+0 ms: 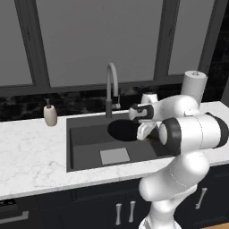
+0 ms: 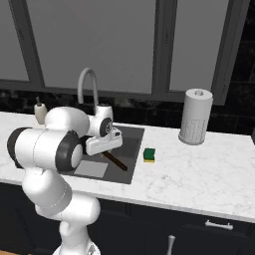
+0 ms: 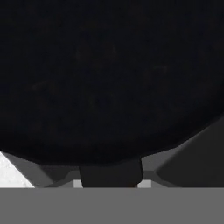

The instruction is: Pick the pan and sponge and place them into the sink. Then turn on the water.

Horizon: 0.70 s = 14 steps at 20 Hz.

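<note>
The round black pan (image 1: 124, 130) hangs level over the right half of the sink (image 1: 89, 142), clear of the lighter square patch on its bottom. My gripper (image 1: 145, 131) is shut on the pan's thin brownish handle (image 2: 115, 161), which sticks out below the hand toward the counter. In the hand view the black pan (image 3: 109, 78) looms close, with its handle (image 3: 111, 175) pinched at the bottom. The green-topped yellow sponge (image 2: 149, 155) lies on the white counter just right of the sink (image 2: 133, 142). No water runs from the faucet (image 1: 112, 85).
A beige soap dispenser (image 1: 50, 115) stands on the counter left of the basin. A paper towel roll (image 2: 195, 116) stands at the back right. Grey windows rise behind the counter, and the faucet (image 2: 87, 84) arches over the sink's back edge near my hand.
</note>
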Motion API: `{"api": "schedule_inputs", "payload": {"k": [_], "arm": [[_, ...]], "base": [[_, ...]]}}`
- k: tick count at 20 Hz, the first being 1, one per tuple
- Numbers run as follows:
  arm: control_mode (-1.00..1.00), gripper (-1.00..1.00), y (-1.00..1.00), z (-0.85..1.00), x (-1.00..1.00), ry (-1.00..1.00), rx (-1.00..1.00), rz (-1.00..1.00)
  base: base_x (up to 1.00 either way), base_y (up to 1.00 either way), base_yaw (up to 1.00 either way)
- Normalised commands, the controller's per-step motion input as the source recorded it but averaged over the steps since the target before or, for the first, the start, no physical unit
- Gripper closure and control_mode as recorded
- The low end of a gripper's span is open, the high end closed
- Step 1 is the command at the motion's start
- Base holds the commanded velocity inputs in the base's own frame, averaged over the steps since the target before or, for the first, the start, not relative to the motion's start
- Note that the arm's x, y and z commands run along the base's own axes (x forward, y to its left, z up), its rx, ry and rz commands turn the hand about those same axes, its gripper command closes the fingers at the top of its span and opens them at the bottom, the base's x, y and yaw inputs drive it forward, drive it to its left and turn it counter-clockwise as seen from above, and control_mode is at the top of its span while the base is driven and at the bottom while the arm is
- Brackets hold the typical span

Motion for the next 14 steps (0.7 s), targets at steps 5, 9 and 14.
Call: {"api": "schedule_inputs", "payload": {"k": [5,9,14], "arm": [[-1.0,1.0,0.04,-0.06,0.01,0.04,0.0,0.02],[-1.0,1.0,0.31,-0.33,0.16,0.0,0.0,0.03],[-1.0,1.0,0.39,-0.35,0.15,0.0,0.0,0.05]], "base": [[0.0,0.0,0.0],[0.0,0.0,0.0],[0.0,0.0,0.0]]}}
